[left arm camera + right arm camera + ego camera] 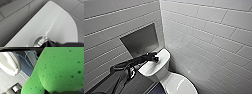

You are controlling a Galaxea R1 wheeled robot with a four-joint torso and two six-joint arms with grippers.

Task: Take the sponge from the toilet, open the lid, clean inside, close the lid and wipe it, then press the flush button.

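Observation:
The white toilet [159, 67] stands in the tiled corner with its lid [180, 85] down over the bowl. My left arm reaches in from the lower left. Its left gripper [156, 59] is shut and empty over the flat tank top [52, 22]. In the left wrist view its dark tip [50, 43] rests at the edge of the round chrome flush button [40, 41]. The bright green sponge [60, 69] looms large in the right wrist view, squeezed in my right gripper [52, 92]. Beyond it lies the white toilet bowl [8, 62].
White tiled walls close in on both sides of the tank. A flat grey panel sits on the left wall above it. In the right wrist view a blue cable [29, 58] lies on the dark blue floor, near a metal paper holder [15, 88].

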